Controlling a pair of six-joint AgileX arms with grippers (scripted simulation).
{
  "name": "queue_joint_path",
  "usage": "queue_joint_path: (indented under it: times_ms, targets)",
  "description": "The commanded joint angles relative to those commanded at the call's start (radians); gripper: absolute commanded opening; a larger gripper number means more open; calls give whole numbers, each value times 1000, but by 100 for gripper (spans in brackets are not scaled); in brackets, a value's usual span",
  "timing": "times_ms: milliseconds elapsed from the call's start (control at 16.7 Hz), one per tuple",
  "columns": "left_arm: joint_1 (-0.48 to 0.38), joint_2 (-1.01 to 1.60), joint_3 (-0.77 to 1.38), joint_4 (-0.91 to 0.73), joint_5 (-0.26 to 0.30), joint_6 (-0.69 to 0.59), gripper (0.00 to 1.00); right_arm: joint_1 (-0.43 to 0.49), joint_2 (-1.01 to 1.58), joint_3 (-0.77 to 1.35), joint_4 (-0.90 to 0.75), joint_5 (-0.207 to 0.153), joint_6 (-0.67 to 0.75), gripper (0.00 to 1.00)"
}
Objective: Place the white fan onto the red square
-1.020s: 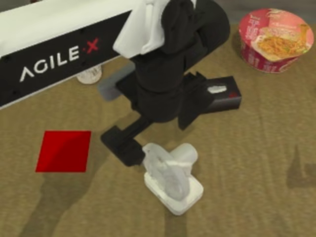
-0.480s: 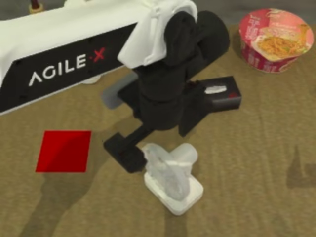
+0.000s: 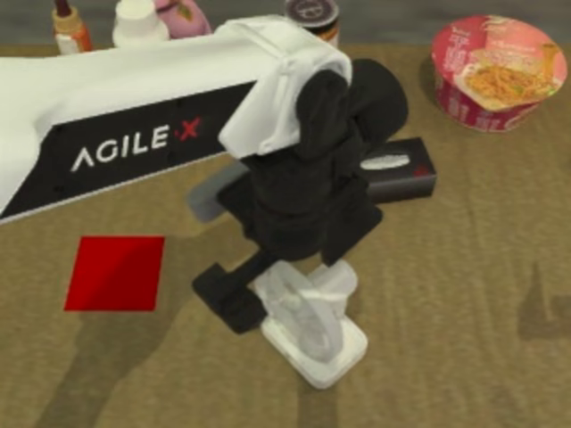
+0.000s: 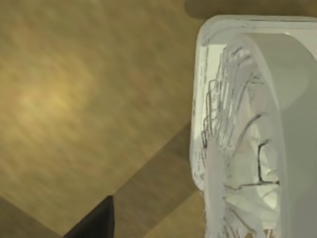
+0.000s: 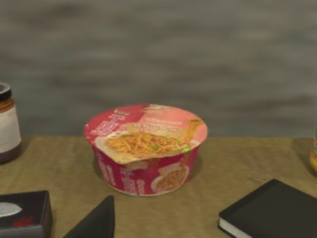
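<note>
Over the last second, left arm (image 3: pixel 134 116) displaced toward the lower right in the top view, its black wrist and left gripper (image 3: pixel 268 290) now partly covering the white fan (image 3: pixel 312 330); fan, red square and background items unchanged in position. Left to right in the top view: red square (image 3: pixel 115 273), flat on the brown table (image 3: pixel 464 267) at the left side, bare and well apart from the fan; left arm, a white link crossing from the left edge, lettered "AGILE" in white with a red "X"; one dark finger (image 3: pixel 227 290) of the left gripper beside the fan's grille on the square-facing side, the second finger spread apart from it at the right of the wrist, behind the fan, so the jaws are open; white fan, upright on its rounded base near the table's middle, toward the front edge; black tissue box (image 3: pixel 401 174) just behind and right of the wrist, a white tissue at its slot; noodle bowl (image 3: pixel 495 71), pink-red with a printed lid whose text is too small to read, at the far right corner. Along the far edge, left part: a small brown bottle (image 3: pixel 70 27), a white bottle (image 3: pixel 140 22) and a dark-lidded jar (image 3: pixel 312 13). Left wrist view: fan grille (image 4: pixel 247 148) and base close up, table beyond. Right wrist view: noodle bowl (image 5: pixel 146 146) centred, black book (image 5: pixel 270 210) beside it; right arm parked off the top view
</note>
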Motion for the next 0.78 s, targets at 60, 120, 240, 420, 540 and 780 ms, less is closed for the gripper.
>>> queue_joint_path:
  times_ms: [60,120,240,420,540,780]
  targets:
    - [0,0,0,0,0,0,100,0,0,0,0,0,0,100]
    - [0,0,0,0,0,0,92,0,0,0,0,0,0,100]
    - [0,0,0,0,0,0,77,0,0,0,0,0,0,100]
    - [0,0,0,0,0,0,55,0,0,0,0,0,0,100]
    - [0,0,0,0,0,0,40,0,0,0,0,0,0,100]
    - [0,0,0,0,0,0,10,0,0,0,0,0,0,100]
